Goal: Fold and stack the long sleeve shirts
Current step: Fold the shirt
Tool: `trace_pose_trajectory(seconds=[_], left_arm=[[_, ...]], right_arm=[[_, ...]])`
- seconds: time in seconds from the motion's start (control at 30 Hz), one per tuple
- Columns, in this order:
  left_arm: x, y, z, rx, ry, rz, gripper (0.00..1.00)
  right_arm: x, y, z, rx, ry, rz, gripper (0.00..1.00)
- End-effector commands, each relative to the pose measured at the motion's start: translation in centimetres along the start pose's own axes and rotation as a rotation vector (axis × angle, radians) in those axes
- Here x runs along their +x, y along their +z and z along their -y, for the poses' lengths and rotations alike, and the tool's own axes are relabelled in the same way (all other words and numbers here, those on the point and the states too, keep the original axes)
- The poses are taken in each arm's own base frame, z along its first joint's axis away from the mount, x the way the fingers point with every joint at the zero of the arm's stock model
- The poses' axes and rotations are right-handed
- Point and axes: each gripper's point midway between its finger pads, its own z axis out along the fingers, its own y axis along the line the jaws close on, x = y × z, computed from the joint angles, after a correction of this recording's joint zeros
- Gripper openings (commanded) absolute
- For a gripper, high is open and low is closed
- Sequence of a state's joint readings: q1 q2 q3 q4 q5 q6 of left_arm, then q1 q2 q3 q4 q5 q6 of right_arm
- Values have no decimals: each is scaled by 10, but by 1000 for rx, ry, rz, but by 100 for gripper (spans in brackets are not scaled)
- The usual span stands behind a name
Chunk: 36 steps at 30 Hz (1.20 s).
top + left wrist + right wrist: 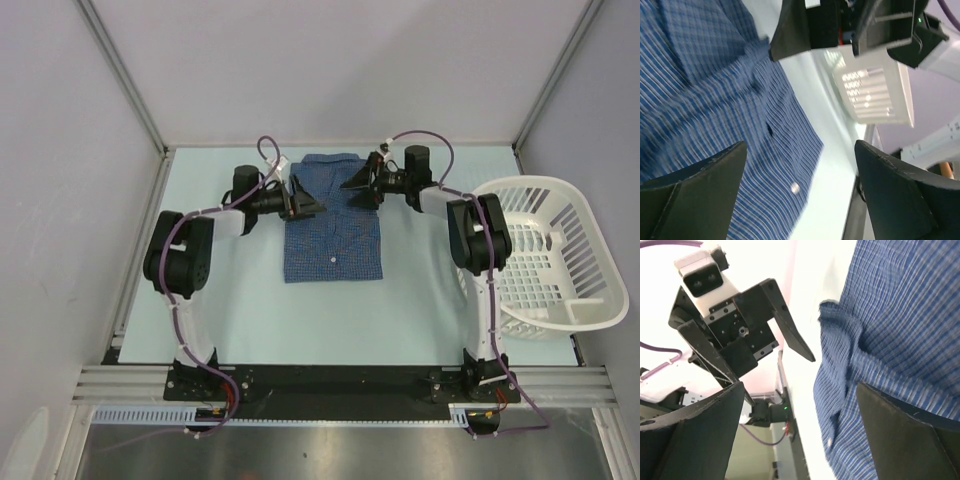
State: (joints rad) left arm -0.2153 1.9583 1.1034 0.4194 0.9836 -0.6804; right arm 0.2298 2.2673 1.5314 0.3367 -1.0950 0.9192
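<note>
Both arms bend inward toward the upper centre of the top view, the left arm (180, 255) from the left and the right arm (478, 235) from the right, wrists facing each other low over the table (250, 300). Each pair of jaws is spread wide, holding nothing. The long sleeve shirt (333, 240) lies folded between them, its upper middle beneath the jaw tips — a neat blue checked rectangle, collar (330, 160) at the top, one white button (331, 258) lower down.

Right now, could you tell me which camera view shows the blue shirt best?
The top external view: it shows almost the whole folded shirt, collar included. The left wrist and right wrist views each show only a close, partial patch of its checked cloth.
</note>
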Motion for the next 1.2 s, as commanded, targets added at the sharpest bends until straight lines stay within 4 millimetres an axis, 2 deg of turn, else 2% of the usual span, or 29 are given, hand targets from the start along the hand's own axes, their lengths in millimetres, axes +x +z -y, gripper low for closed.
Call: trace_pose_trajectory(seconds=[0.0, 0.03, 0.07, 0.13, 0.23, 0.33, 0.37, 0.4, 0.47, 0.5, 0.53, 0.57, 0.6, 0.63, 0.67, 0.7, 0.73, 0.77, 0.8, 0.83, 0.87, 0.9, 0.93, 1.0, 1.07, 1.17], left_arm=[[-21, 13, -44, -106, -24, 45, 95], [-20, 13, -68, -148, -60, 53, 95], [-24, 14, -76, -166, -82, 56, 95], [-20, 11, -101, -211, -162, 63, 93], [-16, 6, -109, -235, -176, 66, 94], [-24, 4, -95, -196, -121, 65, 95], [-34, 1, -80, -172, -47, 76, 95], [-38, -2, -68, -147, -9, 69, 96], [-39, -8, -47, -115, 54, 54, 96], [-44, -15, -22, -76, 131, 54, 96], [-40, -17, -10, -61, 154, 43, 96], [-25, -20, -6, -55, 158, 18, 96], [-23, -28, 18, -27, 198, 20, 96], [0, -26, 20, -25, 175, -15, 95], [10, -27, 27, -16, 173, -28, 94], [20, -27, 32, -12, 170, -39, 93], [42, -25, 38, -6, 168, -62, 93], [52, -24, 40, -4, 143, -71, 92], [62, -22, 40, -1, 132, -75, 92], [79, -19, 37, 2, 112, -95, 92], [87, -18, 36, 0, 71, -101, 91], [93, -16, 32, -5, 45, -105, 90], [103, -16, 20, -26, 11, -108, 89], [112, -16, 10, -43, -47, -116, 87], [123, -17, -5, -67, -89, -132, 86], [138, -19, -23, -110, -141, -159, 85]], right_arm=[[-3, 17, 36, 19, 26, -28, 100], [-6, 18, 43, 28, 20, -28, 100], [-3, 23, 60, 42, 28, -38, 100], [-10, 25, 66, 55, 15, -35, 100], [-12, 29, 76, 87, -28, -38, 100], [-18, 25, 68, 82, -47, -27, 100], [-19, 23, 62, 77, -58, -26, 100], [-24, 18, 41, 65, -105, -20, 100], [-27, 11, 17, 50, -154, -21, 100], [-24, 7, 6, 45, -167, -29, 100], [-27, -1, -24, 27, -237, -15, 100], [-17, -3, -27, 29, -235, -26, 100], [-12, -7, -36, 27, -246, -30, 100], [-7, -12, -59, 18, -289, -21, 100], [13, -11, -50, 31, -251, -48, 100], [21, -10, -57, 17, -260, -52, 100], [33, -11, -65, 10, -226, -60, 100], [56, -6, -54, 17, -172, -96, 100], [67, -3, -53, 1, -162, -110, 100], [77, -1, -50, 3, -141, -122, 100], [86, 1, -47, 0, -105, -134, 100], [105, 6, -38, -3, -93, -161, 100], [113, 8, -30, 1, -83, -174, 100], [135, 13, -7, 3, -81, -219, 100], [146, 15, 20, 43, -62, -242, 100], [153, 11, 44, 79, -25, -249, 100]])
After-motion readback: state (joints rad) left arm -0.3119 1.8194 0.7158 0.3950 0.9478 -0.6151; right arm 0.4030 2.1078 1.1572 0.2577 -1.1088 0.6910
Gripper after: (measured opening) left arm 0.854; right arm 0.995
